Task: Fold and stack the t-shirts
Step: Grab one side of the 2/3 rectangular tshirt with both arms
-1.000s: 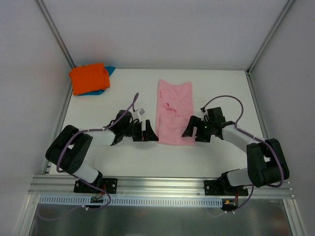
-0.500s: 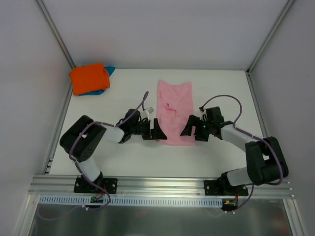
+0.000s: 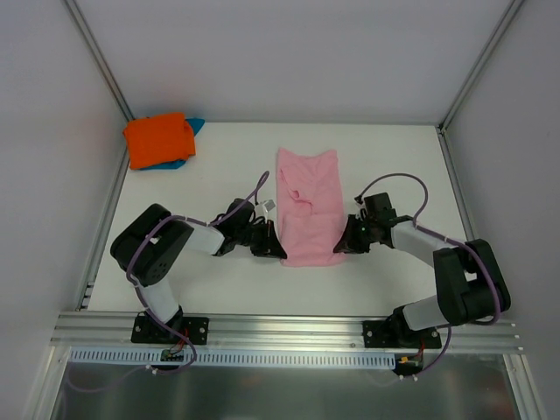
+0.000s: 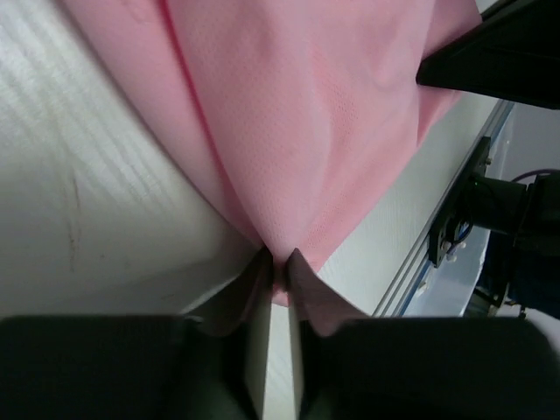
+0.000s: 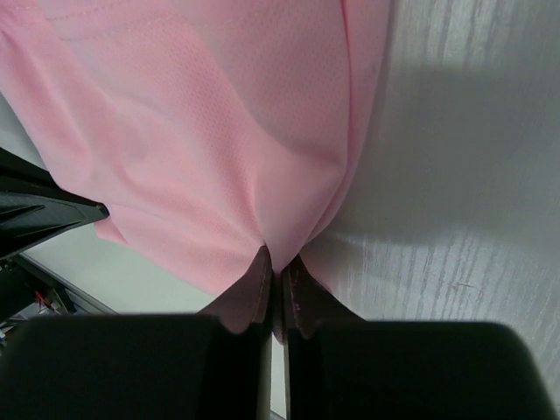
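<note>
The white counter (image 3: 394, 166) carries the light pink t-shirt (image 3: 308, 197) at its centre. The left claw (image 3: 278, 251) pinches its 7 o'clock corner and the right claw (image 3: 343, 245) pinches its 5 o'clock corner. The orange t-shirt (image 3: 157, 138) lies on the teal-blue t-shirt (image 3: 196, 125) at 10 o'clock.

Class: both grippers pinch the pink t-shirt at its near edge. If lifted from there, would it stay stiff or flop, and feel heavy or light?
Probably floppy: the pink t-shirt puckers into folds where the left gripper and right gripper pinch it, so it should sag between them. Likely light, since the weave looks thin and fine.
</note>
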Controlling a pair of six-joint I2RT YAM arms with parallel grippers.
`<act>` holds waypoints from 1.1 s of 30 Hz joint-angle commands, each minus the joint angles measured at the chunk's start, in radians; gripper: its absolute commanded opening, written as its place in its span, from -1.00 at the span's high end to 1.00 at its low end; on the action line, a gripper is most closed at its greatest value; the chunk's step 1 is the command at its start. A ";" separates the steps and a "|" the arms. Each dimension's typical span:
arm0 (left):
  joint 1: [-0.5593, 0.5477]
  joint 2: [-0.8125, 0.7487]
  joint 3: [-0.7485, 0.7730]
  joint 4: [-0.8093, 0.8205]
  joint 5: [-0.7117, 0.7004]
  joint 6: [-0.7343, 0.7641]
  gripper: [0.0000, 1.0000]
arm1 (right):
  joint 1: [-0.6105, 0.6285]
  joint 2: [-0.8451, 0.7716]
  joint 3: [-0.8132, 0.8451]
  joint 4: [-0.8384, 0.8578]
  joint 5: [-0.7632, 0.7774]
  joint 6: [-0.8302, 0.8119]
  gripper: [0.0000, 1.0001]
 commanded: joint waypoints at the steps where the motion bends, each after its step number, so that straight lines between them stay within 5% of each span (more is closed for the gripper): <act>1: -0.011 0.014 -0.002 -0.096 -0.021 0.048 0.93 | 0.007 0.009 -0.001 -0.030 0.005 -0.006 0.99; 17: -0.045 -0.067 -0.067 -0.100 0.000 0.018 1.00 | 0.030 -0.120 -0.076 -0.126 0.031 0.003 0.99; 33: -0.200 -0.360 -0.245 -0.130 -0.100 -0.112 1.00 | 0.128 -0.505 -0.245 -0.281 0.097 0.124 0.99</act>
